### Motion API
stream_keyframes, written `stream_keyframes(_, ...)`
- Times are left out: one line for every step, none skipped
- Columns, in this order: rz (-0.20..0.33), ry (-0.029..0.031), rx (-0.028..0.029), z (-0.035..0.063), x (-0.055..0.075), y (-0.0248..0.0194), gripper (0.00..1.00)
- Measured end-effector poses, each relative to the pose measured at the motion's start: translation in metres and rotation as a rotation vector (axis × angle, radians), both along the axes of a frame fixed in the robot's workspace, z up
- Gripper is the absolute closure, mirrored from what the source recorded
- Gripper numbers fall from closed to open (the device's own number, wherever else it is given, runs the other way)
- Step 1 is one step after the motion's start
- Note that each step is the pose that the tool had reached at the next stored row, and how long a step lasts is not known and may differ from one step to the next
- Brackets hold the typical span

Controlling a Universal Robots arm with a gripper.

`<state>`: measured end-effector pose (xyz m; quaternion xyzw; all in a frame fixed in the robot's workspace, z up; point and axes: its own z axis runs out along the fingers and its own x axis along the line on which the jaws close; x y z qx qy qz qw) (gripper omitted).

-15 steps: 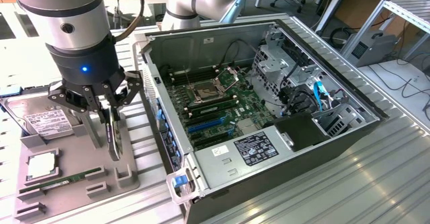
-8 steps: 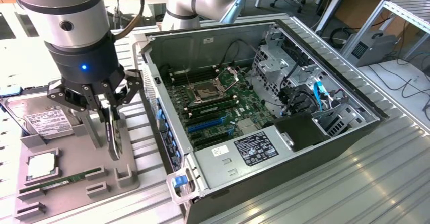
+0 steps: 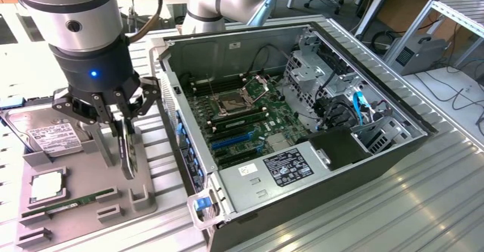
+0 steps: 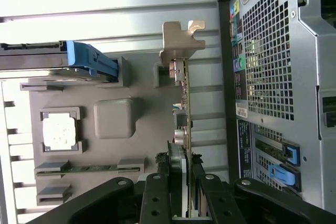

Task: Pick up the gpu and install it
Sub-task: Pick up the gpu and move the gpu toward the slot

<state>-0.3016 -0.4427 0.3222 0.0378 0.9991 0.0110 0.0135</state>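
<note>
The gpu (image 3: 128,153) is a thin dark card standing on edge over the grey holder tray (image 3: 83,173), at the exterior view's left of the open computer case (image 3: 162,93). My gripper (image 3: 121,139) comes straight down on it, its fingers shut on the card's upper edge. In the wrist view the gpu (image 4: 185,103) runs edge-on out of the gripper (image 4: 184,182) to its silver bracket (image 4: 181,40), beside the tray's slot post (image 4: 160,72). Whether the card's lower edge still rests in the tray, I cannot tell.
On the tray lie a hard drive (image 3: 49,136), a CPU (image 3: 47,187) and a green RAM stick (image 3: 68,203). The case lies open with its motherboard (image 3: 242,122) exposed, blue slots toward the tray side. The case's perforated back panel (image 4: 278,51) stands close to the card.
</note>
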Motion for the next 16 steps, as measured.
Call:
stream_keyframes(0.000, 0.0000, 0.0000, 0.0004, 0.0000, 0.0000, 0.73)
stream_keyframes(0.000, 0.0000, 0.0000, 0.0007, 0.0000, 0.0000, 0.73)
stream_keyframes(0.000, 0.0000, 0.0001, 0.0012, 0.0000, 0.0000, 0.73)
stream_keyframes(0.000, -0.0001, 0.0001, 0.0015, 0.0000, 0.0000, 0.73)
stream_keyframes(0.000, -0.0001, 0.0001, 0.0018, 0.0000, 0.0000, 0.73)
stream_keyframes(0.000, 0.0000, 0.0000, 0.0021, 0.0000, 0.0000, 0.73)
stream_keyframes(0.000, 0.0001, 0.0000, 0.0024, 0.0000, 0.0000, 0.73)
stream_keyframes(0.000, 0.0001, -0.0001, 0.0028, 0.0000, 0.0000, 0.73)
stream_keyframes(0.000, 0.0000, 0.0000, 0.0031, 0.0000, 0.0000, 0.73)
stream_keyframes(0.000, 0.0000, 0.0001, 0.0033, 0.0000, 0.0000, 0.73)
stream_keyframes(0.000, -0.0001, 0.0001, 0.0036, 0.0000, 0.0000, 0.73)
stream_keyframes(0.000, -0.0001, 0.0001, 0.0039, 0.0000, 0.0000, 0.73)
stream_keyframes(0.000, -0.0001, 0.0001, 0.0042, 0.0000, 0.0000, 0.73)
stream_keyframes(0.000, 0.0000, 0.0000, 0.0046, 0.0000, 0.0000, 0.73)
stream_keyframes(0.000, 0.0000, 0.0001, 0.0048, 0.0000, 0.0000, 0.73)
stream_keyframes(0.000, -0.0001, 0.0001, 0.0052, 0.0000, 0.0000, 0.73)
